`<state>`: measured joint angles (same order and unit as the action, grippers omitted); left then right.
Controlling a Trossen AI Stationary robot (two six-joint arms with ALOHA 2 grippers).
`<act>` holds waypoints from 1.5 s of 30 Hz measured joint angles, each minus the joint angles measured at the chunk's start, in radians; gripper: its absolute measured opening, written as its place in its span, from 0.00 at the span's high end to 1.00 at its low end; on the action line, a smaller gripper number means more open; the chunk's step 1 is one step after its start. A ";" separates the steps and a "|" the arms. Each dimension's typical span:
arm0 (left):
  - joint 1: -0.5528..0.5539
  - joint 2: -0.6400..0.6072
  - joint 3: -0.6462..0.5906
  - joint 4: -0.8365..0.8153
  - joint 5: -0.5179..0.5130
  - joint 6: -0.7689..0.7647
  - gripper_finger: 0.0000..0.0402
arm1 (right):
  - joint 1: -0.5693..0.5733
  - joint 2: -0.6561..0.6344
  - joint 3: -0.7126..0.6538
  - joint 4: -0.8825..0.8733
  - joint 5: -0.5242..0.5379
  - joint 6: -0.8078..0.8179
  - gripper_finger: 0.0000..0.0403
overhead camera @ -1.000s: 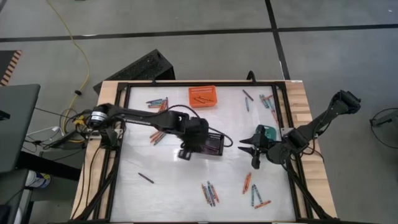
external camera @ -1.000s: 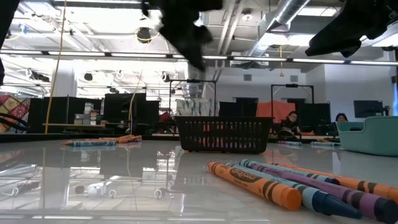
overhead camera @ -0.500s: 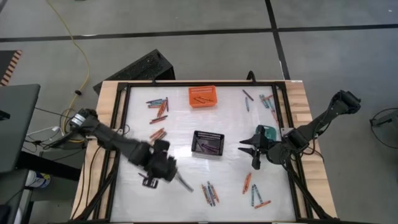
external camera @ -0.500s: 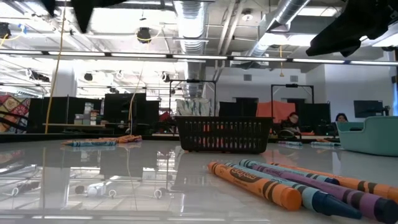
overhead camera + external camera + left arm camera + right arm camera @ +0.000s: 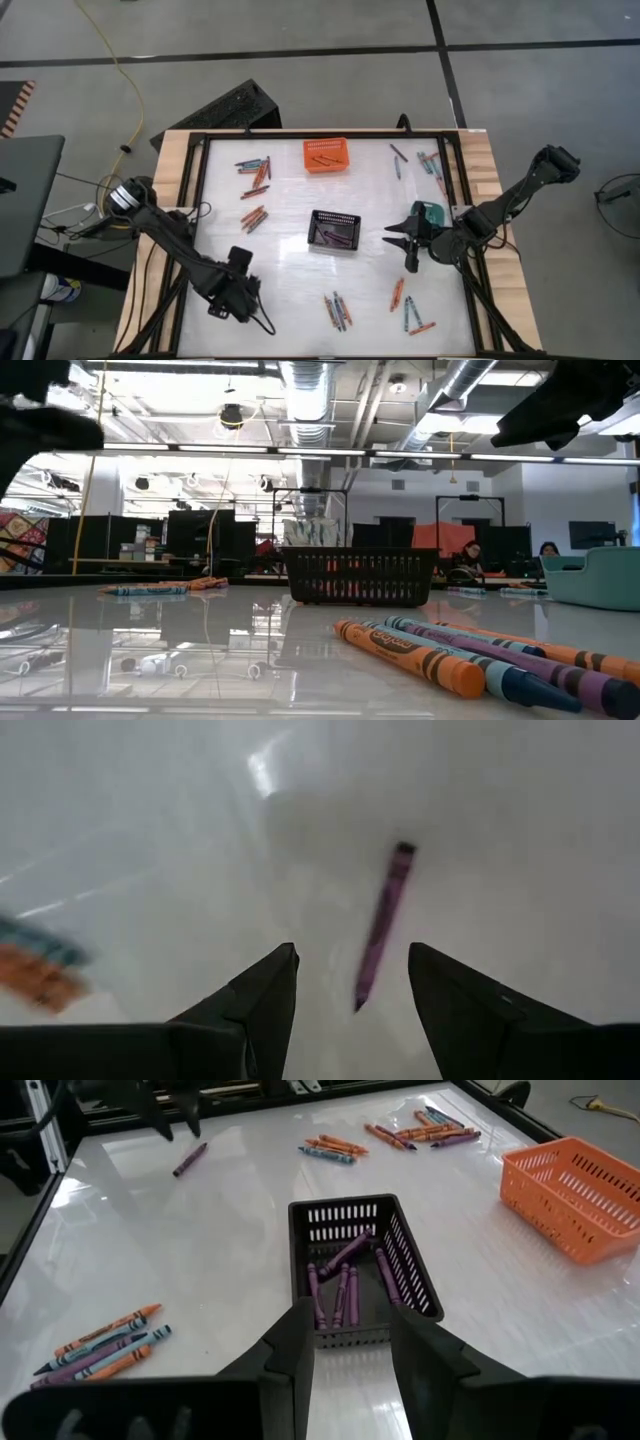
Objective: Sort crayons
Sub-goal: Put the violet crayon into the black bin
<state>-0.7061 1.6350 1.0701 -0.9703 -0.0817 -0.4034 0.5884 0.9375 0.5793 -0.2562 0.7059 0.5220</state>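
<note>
Crayons lie scattered in clusters (image 5: 336,311) all over our white table (image 5: 290,320), some purple ones already in the black basket (image 5: 334,230) at centre. Our left gripper (image 5: 348,982) hangs above one lone purple crayon (image 5: 381,924) near the left front, fingers partly open and holding nothing. Our right gripper (image 5: 398,238) waits beside the teal basket (image 5: 432,212), jaws partly apart and empty, facing the black basket. We see the orange basket (image 5: 326,155) at the far edge.
</note>
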 joint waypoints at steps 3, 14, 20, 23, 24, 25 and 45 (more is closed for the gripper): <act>-0.003 -0.020 -0.073 0.112 0.042 -0.011 0.54 | 0.000 0.000 0.000 0.004 0.000 0.001 0.68; -0.008 -0.042 -0.230 0.258 0.057 -0.063 0.54 | 0.000 0.000 0.000 0.008 0.000 0.002 0.68; -0.009 -0.045 -0.248 0.272 0.038 -0.099 0.61 | 0.000 0.000 0.000 0.006 0.000 0.002 0.68; -0.009 -0.044 -0.249 0.289 0.042 -0.094 0.73 | -0.002 0.000 0.000 0.005 0.000 0.002 0.68; -0.009 -0.044 -0.249 0.293 0.043 -0.091 0.77 | -0.002 0.000 0.000 0.005 0.000 0.002 0.68; -0.009 -0.043 -0.249 0.296 0.041 -0.089 0.82 | -0.002 0.000 0.000 0.005 0.000 0.002 0.68; 0.012 -0.036 -0.172 0.273 -0.021 -0.045 1.00 | -0.002 0.000 0.001 0.004 0.000 0.002 0.68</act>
<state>-0.6936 1.5993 0.8980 -0.6978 -0.1026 -0.4483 0.5865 0.9375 0.5800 -0.2526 0.7063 0.5236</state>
